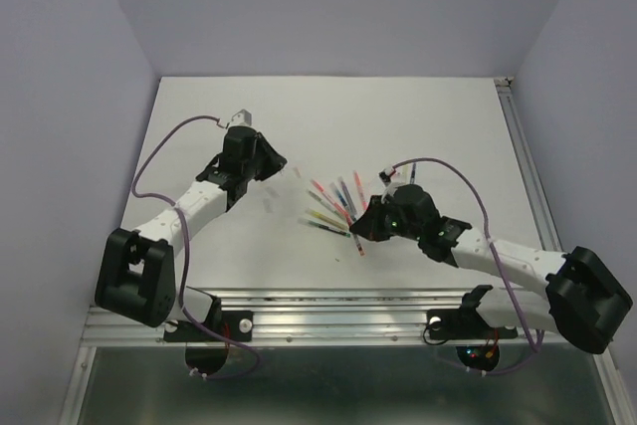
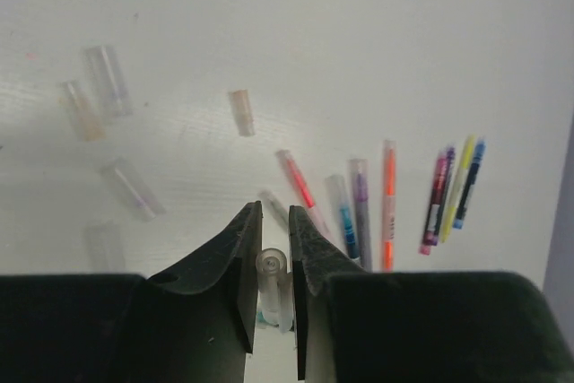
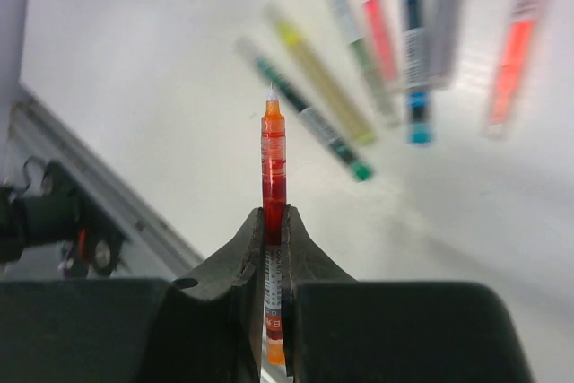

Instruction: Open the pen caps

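Clamped in left gripper (image 2: 274,220): clear pen cap (image 2: 270,266), lower end hidden; in right gripper (image 3: 273,214): orange pen (image 3: 273,150), tail in view.

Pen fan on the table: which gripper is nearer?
Right. The right gripper sits at the near-right edge of the pen fan; the left gripper is apart, to its far left.

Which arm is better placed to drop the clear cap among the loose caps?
Left. The left gripper is shut on the clear cap, with the loose caps on the table just ahead of it. The right gripper holds an uncapped orange pen instead.
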Robot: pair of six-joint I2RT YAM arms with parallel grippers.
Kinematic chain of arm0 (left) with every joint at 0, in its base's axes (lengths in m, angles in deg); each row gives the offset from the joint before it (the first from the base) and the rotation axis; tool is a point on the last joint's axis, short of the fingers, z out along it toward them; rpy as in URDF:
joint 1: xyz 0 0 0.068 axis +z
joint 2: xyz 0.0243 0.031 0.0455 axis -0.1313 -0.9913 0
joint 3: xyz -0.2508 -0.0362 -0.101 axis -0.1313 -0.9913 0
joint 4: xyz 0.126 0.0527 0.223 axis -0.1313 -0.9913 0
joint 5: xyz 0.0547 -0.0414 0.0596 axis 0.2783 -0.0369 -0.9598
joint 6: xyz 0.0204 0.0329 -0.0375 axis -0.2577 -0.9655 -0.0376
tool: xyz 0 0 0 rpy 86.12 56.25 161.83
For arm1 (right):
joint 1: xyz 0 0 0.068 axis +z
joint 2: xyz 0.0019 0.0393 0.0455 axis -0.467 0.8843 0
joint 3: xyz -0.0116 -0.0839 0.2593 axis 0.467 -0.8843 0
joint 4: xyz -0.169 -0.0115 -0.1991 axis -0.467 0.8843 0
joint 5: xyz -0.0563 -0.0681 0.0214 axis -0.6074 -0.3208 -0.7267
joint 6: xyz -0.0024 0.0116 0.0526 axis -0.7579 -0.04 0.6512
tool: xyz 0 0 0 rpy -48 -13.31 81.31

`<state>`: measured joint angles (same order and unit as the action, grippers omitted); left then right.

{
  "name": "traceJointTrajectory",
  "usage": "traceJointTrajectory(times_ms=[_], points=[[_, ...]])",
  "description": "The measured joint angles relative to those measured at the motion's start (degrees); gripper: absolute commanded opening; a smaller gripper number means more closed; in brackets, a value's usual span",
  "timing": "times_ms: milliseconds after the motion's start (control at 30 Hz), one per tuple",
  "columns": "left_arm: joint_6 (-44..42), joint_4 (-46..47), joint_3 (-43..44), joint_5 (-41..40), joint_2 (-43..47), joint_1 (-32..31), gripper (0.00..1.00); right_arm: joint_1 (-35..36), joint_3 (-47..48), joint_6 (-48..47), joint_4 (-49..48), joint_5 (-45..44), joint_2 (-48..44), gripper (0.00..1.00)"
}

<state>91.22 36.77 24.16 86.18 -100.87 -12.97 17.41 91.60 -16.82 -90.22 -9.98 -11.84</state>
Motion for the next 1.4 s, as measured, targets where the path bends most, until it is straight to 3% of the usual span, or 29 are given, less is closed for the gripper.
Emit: traceJointTrajectory(times_ms=[200,367,633,1000,1167,1400], points=[[-2.0,-5.2,-3.6,-3.2,-2.5,0.0,0.06,-9.4,3.4,-2.3,6.4,-9.3,1.2,0.01],[-3.3,-6.8,-3.6,-4.8,-6.0,0.0,0.19,-12.5,6.7,-4.7,9.1,-13.8,3.0,0.01],[-3.8,-7.2,-3.6,-5.5,-10.0,-0.5,0.21,-16.0,8.6,-6.2,9.6,-15.6,6.4,0.01],[-4.2,-7.4,-4.4,-5.6,-10.6,-1.4,0.46,-17.7,9.2,-7.5,10.0,-15.7,8.9,0.01],[-4.5,-7.6,-4.4,-5.6,-10.5,-2.2,0.51,-18.2,10.4,-7.9,10.5,-16.2,8.9,0.01],[-5.1,-9.0,-4.4,-5.4,-4.3,-2.7,0.75,-19.7,12.8,-9.0,12.2,-18.7,9.6,0.01]])
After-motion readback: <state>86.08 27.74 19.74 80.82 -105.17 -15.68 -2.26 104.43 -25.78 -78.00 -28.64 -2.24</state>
